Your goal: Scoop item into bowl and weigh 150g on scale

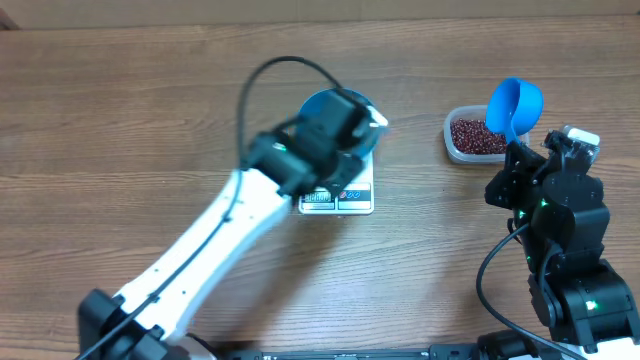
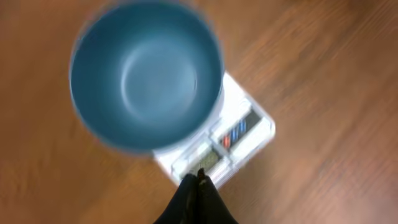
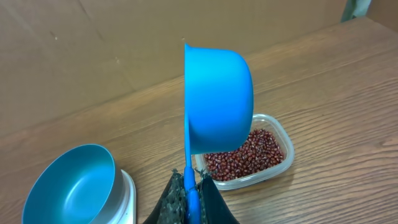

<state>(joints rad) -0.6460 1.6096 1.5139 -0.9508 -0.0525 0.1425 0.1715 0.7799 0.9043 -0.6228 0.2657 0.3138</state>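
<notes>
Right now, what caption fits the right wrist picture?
The right gripper holds the blue scoop sideways near the tub of beans, with the empty bowl on the scale.

scale [image 1: 355, 200] display and button markings blurred, no legible text anywhere

Left arm [image 1: 215, 235] hides most of bowl [image 1: 312, 102]; scale [image 1: 358, 192] display unreadable.

We are looking at a robotics lab bench: a white-and-black robot arm [image 1: 200, 250] and a second white-and-black robot arm [image 1: 572, 220] are reaching in from six o'clock over a brown wood-grain tabletop [image 1: 100, 100], and a plain brown board [image 3: 93, 37] is standing along twelve o'clock.
</notes>
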